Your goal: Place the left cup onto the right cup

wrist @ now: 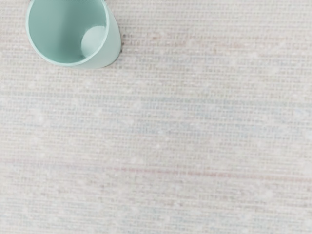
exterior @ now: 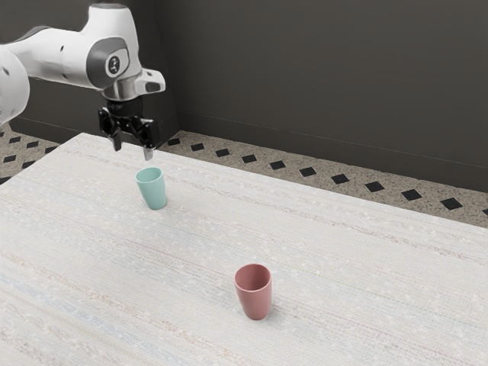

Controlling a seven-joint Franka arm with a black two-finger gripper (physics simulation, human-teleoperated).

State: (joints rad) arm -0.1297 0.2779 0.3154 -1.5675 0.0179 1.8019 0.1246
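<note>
A teal cup (exterior: 152,187) stands upright on the pale woven table (exterior: 343,259), toward the exterior view's left. A pink cup (exterior: 253,291) stands upright nearer the front, to the exterior view's right of it. My black gripper (exterior: 133,149) hangs open above the table, just behind and to the left of the teal cup, with nothing between its fingers. From the wrist camera I look down into the teal cup (wrist: 73,31), whose inside is hollow.
The table's far edge (exterior: 229,164) runs diagonally behind the cups, with a light tiled floor (exterior: 366,183) and a dark wall beyond. Bare tabletop (wrist: 185,146) spreads beside the teal cup.
</note>
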